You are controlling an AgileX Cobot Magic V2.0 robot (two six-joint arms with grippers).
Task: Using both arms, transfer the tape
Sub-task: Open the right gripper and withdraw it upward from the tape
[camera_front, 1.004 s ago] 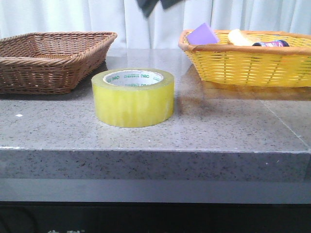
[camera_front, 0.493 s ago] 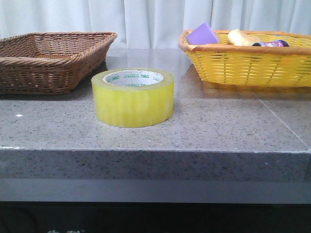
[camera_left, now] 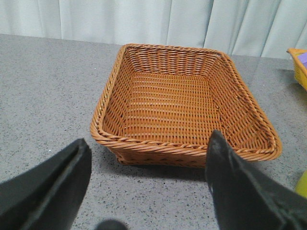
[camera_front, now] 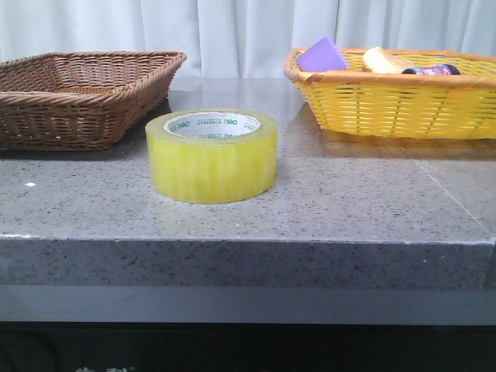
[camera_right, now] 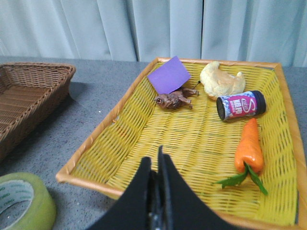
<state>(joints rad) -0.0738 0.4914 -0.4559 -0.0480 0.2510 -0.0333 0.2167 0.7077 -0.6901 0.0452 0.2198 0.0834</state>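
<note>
the tape [camera_front: 211,155] sits flat on the grey table [camera_front: 349,209], core opening up, between the brown basket [camera_front: 81,93] and the yellow basket [camera_front: 395,97], touching neither. no gripper holds it.

the left gripper [camera_left: 146,165] has its two black fingers [camera_left: 57,184] spread wide with nothing between them. it hangs over the table just short of the brown basket [camera_left: 182,103], which lies straight ahead of the fingers. a sliver of the tape [camera_left: 302,184] shows just beyond its right finger.

the right gripper [camera_right: 156,165] has its fingers [camera_right: 144,191] pressed together, gripping nothing. it hangs over the near rim of the yellow basket [camera_right: 96,143]. ahead of its tips lie a purple block [camera_right: 169,74], a small brown figure [camera_right: 173,99], a pale lump [camera_right: 219,80], a dark jar [camera_right: 240,105] on its side and a toy carrot [camera_right: 249,148]. the tape [camera_right: 24,206] lies on the table to the gripper's left, outside the basket.
</note>
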